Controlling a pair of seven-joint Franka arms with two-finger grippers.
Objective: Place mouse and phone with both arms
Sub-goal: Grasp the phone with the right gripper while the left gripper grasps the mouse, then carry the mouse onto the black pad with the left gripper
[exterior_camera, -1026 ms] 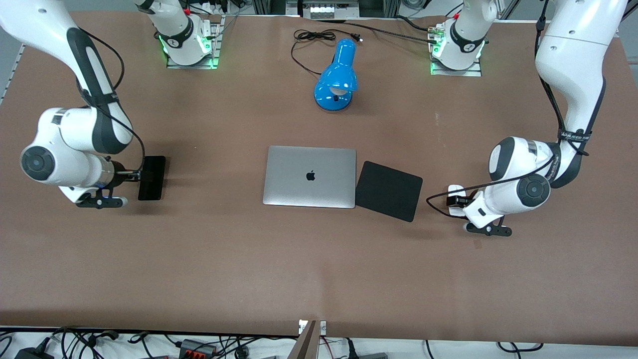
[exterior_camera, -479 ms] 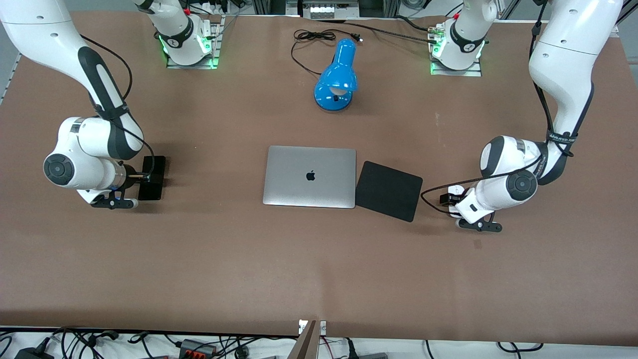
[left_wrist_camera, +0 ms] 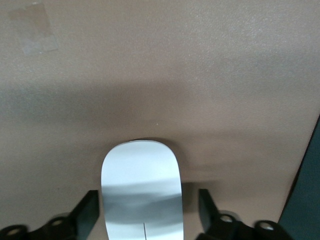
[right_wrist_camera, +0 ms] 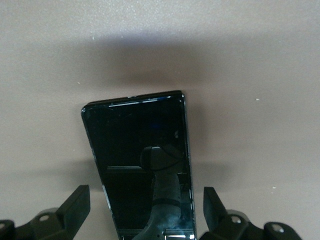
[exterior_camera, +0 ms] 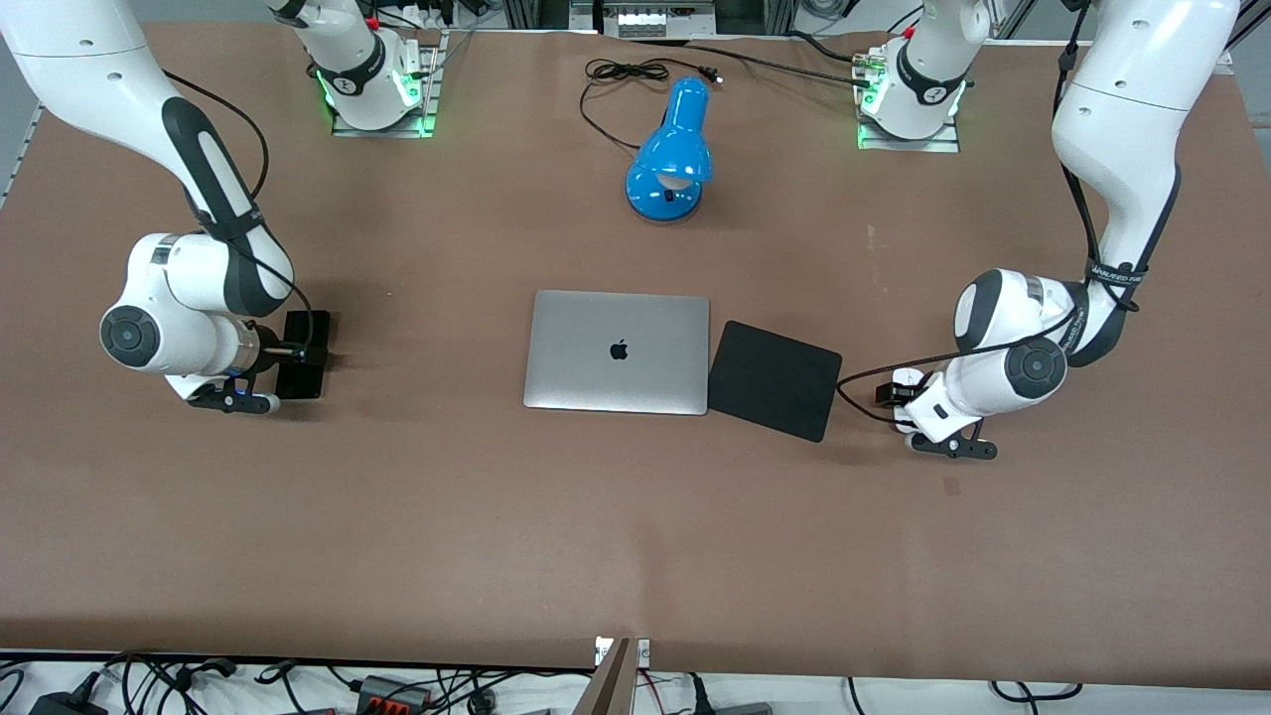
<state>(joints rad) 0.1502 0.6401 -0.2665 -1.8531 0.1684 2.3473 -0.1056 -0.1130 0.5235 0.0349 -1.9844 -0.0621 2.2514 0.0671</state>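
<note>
The white oval mouse (exterior_camera: 909,378) lies on the brown table toward the left arm's end, beside the black mouse pad (exterior_camera: 775,379). My left gripper (exterior_camera: 899,390) is low over it. In the left wrist view the mouse (left_wrist_camera: 141,175) sits between the open fingers (left_wrist_camera: 87,212) with a gap on each side. The black phone (exterior_camera: 316,338) lies flat toward the right arm's end. My right gripper (exterior_camera: 293,353) is low over it. In the right wrist view the phone (right_wrist_camera: 135,145) lies between the open fingers (right_wrist_camera: 75,205), untouched.
A closed silver laptop (exterior_camera: 617,351) lies mid-table, touching the mouse pad. A blue desk lamp (exterior_camera: 671,159) with its black cable (exterior_camera: 616,74) stands farther from the front camera. The mouse pad's edge (left_wrist_camera: 305,200) shows in the left wrist view.
Both hands have moved inward toward the laptop and lower. The right gripper now covers more of the phone. The left gripper now straddles the mouse.
</note>
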